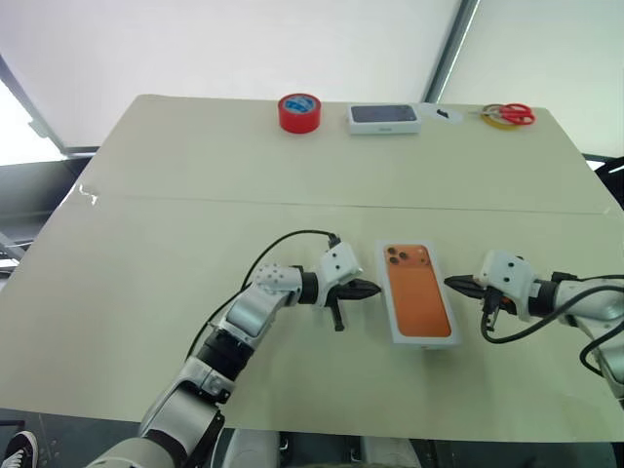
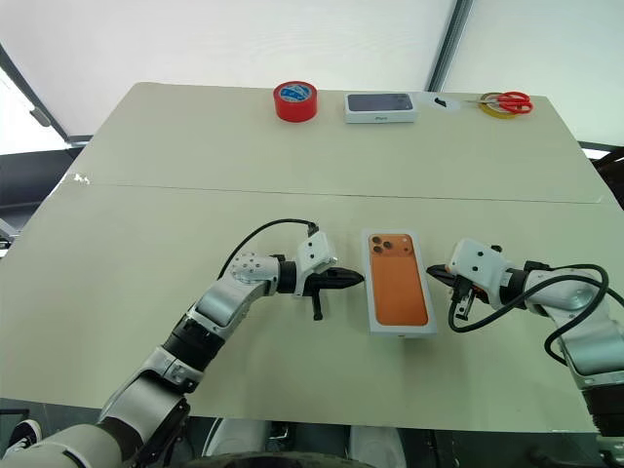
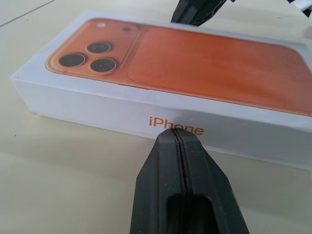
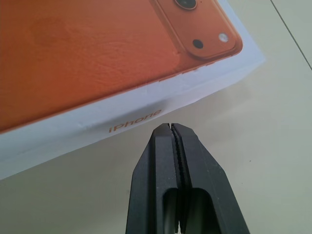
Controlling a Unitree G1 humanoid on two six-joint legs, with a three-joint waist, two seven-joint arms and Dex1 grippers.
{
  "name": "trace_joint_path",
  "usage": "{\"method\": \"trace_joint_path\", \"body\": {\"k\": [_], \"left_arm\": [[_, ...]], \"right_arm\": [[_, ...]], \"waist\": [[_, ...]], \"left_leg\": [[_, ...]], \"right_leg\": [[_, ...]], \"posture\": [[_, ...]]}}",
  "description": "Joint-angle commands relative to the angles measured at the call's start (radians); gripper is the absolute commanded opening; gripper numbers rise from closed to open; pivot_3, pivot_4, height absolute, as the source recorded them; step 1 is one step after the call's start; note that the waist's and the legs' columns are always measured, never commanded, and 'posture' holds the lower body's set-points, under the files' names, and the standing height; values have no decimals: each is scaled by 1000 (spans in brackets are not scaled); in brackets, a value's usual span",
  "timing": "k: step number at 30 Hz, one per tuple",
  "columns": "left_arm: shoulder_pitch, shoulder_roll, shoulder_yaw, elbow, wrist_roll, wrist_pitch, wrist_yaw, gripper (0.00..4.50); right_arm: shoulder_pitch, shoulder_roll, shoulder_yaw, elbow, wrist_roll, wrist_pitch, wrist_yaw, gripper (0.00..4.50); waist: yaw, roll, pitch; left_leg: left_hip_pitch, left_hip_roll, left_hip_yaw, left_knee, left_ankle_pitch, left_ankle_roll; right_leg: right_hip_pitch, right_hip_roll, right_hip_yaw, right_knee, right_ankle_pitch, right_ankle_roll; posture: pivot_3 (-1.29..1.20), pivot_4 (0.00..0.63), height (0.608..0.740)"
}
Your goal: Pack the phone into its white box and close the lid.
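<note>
Lid (image 1: pixel 420 292) on white box, contents hidden; left hand (image 1: pixel 369 289), right hand (image 1: pixel 458 285) closed, empty

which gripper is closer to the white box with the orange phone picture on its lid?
Roughly level; the left gripper looks marginally nearer. Its shut tip sits just off one long side of the closed white cardboard box; the right gripper, also shut, points at the opposite side.

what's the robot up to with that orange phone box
The lid with the orange phone picture sits closed on the table. The left gripper and right gripper are both shut, pointing at its two long sides, one from each side, holding nothing. Whether either tip touches the lid is unclear.
</note>
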Motion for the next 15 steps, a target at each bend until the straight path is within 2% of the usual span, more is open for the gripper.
{"method": "trace_joint_path", "body": {"k": [1,6,8,12,15], "left_arm": [[-2,-10,-3,-13,13,-70,11,0],[18,-7,38,-32,-32,-54,12,0],[7,-7,61,-27,-44,-53,23,0],[-75,-68,106,29,-61,-46,81,0],[-133,-111,88,113,-34,-75,92,0]], "right_arm": [[-8,-18,-2,1,-28,-42,10,31],[-27,0,-34,-1,9,-27,14,31],[-44,20,-66,-16,85,15,29,31],[-71,58,-108,-43,203,100,39,31],[-53,60,-85,-56,191,92,48,31]], "waist": [[0,0,0],[-1,0,0],[-2,0,0],[4,0,0],[9,0,0]], "left_leg": [[0,0,0,0,0,0],[0,0,0,0,0,0],[0,0,0,0,0,0],[0,0,0,1,0,0],[0,-1,-1,2,0,0]], "right_leg": [[0,0,0,0,0,0],[0,0,0,0,0,0],[0,0,0,0,0,0],[0,0,0,0,0,0],[1,-1,-1,0,0,1]], "posture": [[0,150,730],[0,150,730],[0,150,730],[0,150,730],[0,150,730]]}}
